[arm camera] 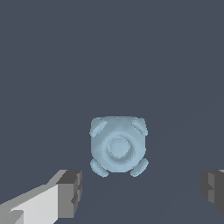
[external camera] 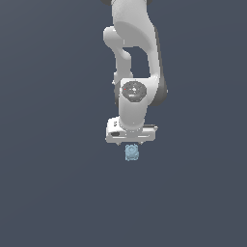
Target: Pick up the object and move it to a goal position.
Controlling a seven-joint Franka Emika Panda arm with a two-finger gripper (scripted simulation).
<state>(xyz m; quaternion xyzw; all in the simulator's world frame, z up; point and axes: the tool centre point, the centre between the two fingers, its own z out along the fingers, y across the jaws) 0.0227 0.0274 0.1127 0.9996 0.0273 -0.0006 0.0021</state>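
The object [external camera: 131,152] is a small pale blue roundish lump with little knobs on its rim. It lies on the dark grey floor just below the white hand of the arm in the exterior view. In the wrist view the object [arm camera: 118,146] shows a ringed relief on its face and lies between and beyond the two fingertips. My gripper [arm camera: 142,190] is open, with its jaws far apart, much wider than the object, and nothing between them. One dark fingertip [arm camera: 71,192] and the other [arm camera: 213,188] show at the edges. In the exterior view the fingers are hidden under the hand.
The white arm [external camera: 137,58] rises from the hand toward the top of the exterior view. A plain dark grey floor [external camera: 48,169] lies all around. No goal marker shows.
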